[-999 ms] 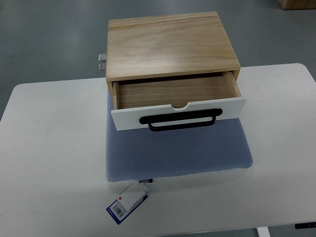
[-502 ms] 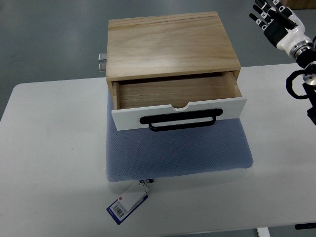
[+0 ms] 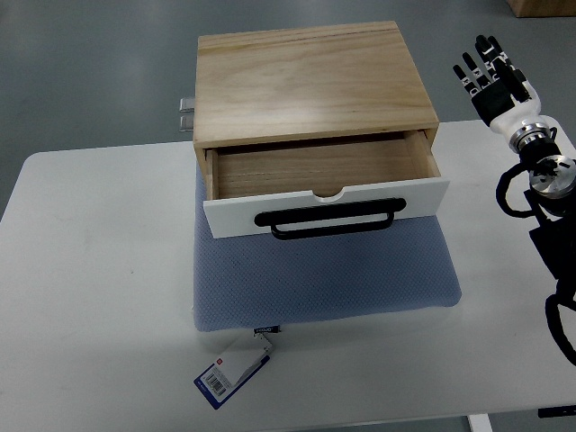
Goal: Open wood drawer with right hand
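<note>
A light wood box stands on a blue mesh pad at the back middle of the white table. Its drawer is pulled out part way and looks empty inside. The drawer's white front carries a black bar handle. My right hand is up at the far right, well to the right of the box, fingers spread and holding nothing. Its black and white forearm runs down the right edge. The left arm does not show.
A white and blue tag hangs from the pad's front edge onto the table. A metal bracket sticks out behind the box's left side. Grey floor lies beyond the table's far edge.
The right arm came into view from the right edge and has moved down and slightly left, its hand now lower beside the box. Drawer and box have not moved.
</note>
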